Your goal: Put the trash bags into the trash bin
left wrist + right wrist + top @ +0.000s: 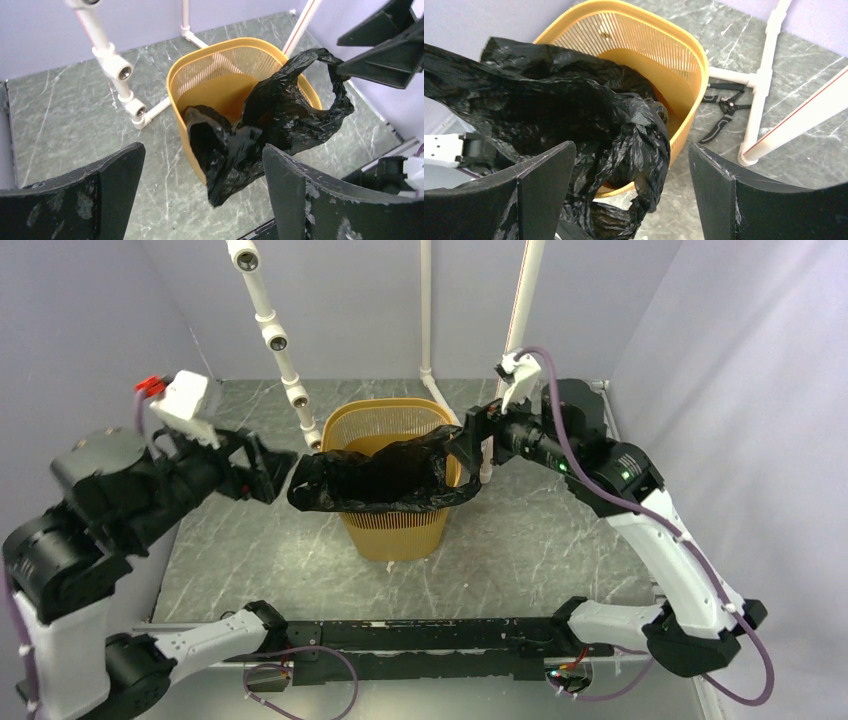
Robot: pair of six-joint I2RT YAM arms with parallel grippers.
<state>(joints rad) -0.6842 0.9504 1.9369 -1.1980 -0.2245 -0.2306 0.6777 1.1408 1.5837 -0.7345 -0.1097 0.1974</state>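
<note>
The yellow-orange trash bin stands upright mid-table. The crinkled black trash bag lies spread across its near rim, partly inside the bin and partly hanging outside on the left and right. My left gripper is open just left of the bag's left end. In the left wrist view the bag hangs over the bin beyond the fingers. My right gripper is open at the bag's right end. In the right wrist view the bag lies between and behind its fingers, over the bin.
A white pipe frame stands behind the bin, with a red-striped pipe on the right. A black plier-like tool lies on the marble table beside the bin. Purple walls close in the sides. A black rail runs along the near edge.
</note>
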